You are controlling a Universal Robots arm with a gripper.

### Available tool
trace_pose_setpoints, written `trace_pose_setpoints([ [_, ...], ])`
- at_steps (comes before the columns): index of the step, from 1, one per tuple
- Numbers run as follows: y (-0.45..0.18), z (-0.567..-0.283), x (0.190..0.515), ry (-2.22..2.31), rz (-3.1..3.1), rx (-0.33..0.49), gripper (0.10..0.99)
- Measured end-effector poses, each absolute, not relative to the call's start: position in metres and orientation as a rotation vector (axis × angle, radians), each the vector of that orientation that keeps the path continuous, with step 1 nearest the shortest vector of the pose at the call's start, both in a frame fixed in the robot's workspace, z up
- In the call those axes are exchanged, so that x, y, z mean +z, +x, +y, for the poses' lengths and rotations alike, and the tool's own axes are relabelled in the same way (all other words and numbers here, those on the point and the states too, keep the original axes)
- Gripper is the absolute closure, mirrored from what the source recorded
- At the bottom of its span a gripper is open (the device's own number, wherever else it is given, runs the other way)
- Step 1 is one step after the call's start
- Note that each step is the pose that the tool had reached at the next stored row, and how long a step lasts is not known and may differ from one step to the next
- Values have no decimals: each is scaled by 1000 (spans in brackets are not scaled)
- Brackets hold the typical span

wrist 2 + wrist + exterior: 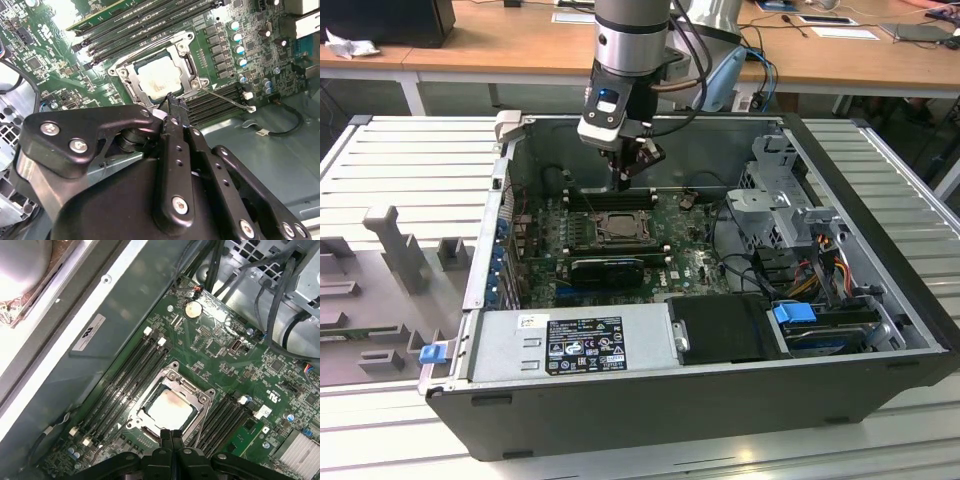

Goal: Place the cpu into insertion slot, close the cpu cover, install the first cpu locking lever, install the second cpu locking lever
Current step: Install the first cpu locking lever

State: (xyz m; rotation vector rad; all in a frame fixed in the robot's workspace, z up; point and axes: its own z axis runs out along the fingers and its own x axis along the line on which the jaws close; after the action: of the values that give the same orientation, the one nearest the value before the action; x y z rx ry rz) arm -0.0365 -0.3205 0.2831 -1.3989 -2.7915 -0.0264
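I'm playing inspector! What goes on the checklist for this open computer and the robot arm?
Surface: ribbed metal table carrying an open computer case.
Job's things: the cpu shows through the window of the cpu cover, which lies flat on the motherboard. A thin lever sticks out sideways.
Clutter: grey moulded blocks on the exterior view's left; crumpled paper.
Grippers: the gripper has its fingers shut, close over the cover's edge; cannot tell if it touches.
Cables: black bundle; coloured wires.
Surroundings: wooden desks behind.
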Motion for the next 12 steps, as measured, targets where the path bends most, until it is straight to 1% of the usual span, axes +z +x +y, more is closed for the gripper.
trace_pose_setpoints([
  [12,-37,-321,283,-1313,-2833,-25,980],
])
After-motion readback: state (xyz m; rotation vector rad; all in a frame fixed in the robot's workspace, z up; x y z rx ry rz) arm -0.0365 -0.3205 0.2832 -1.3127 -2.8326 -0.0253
